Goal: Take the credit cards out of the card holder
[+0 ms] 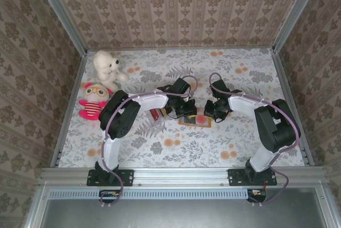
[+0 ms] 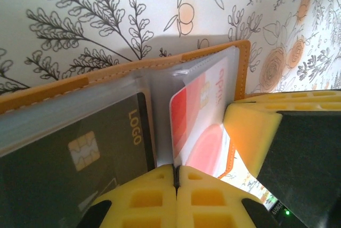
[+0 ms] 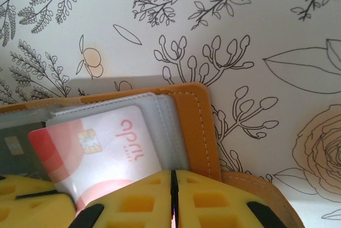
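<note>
**A:** Why does the card holder [image 1: 195, 122] lie open on the table [image 1: 240, 79], right between the two arms?

**B:** So that both can reach it, I'd judge: one to steady the case, the other to turn a pocket page. The right gripper [image 3: 171, 188] sits at the orange rim, at the holder's corner. It is probably bracing the case so it won't slide along with a card.

**A:** And its fingers?

**B:** Nearly together, with a small gap between the yellow pads [image 3: 213, 204] (whether a sliver of rim lies there, I cannot tell).

**A:** The left gripper [image 2: 176, 180]?

**B:** Closed. Its tips meet at the near edge of the red-and-white card [image 2: 200, 116], which sits in a clear pocket beside the dark card [image 2: 80, 159] marked LOGO. It looks placed to pinch that card's pocket page and turn it over. I can't say whether card or pocket film lies between the tips.

**A:** So where are the cards?

**B:** Both are inside their pockets, neither drawn out yet.
</note>
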Controlling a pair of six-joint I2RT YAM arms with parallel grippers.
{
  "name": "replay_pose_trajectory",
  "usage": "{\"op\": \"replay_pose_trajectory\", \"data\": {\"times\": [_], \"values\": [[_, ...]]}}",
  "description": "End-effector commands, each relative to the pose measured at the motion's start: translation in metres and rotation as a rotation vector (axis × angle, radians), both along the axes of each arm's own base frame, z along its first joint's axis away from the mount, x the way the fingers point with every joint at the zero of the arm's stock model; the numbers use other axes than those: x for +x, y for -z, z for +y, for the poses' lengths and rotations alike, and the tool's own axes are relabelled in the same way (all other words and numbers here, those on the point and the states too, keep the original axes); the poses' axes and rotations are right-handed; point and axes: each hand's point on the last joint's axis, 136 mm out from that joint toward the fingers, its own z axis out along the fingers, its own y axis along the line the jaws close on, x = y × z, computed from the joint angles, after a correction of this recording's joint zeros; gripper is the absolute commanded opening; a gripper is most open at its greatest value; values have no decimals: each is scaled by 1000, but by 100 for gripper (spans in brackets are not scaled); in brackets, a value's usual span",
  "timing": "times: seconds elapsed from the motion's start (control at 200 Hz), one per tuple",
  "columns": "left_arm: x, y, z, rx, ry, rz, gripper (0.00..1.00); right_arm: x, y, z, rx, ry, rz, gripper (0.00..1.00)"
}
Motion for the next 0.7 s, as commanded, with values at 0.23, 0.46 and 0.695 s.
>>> {"op": "replay_pose_trajectory", "data": {"times": [0.23,0.46,0.695], "values": [[-3,-24,24,59,39,-75,0,-7,15,-15,-50,18,56,10],[1,-49,47,163,97,-205,0,14,-30,-4,75,18,-62,22],[10,-83,56,179,146,-344,0,25,-86,5,213,32,-177,37]]}}
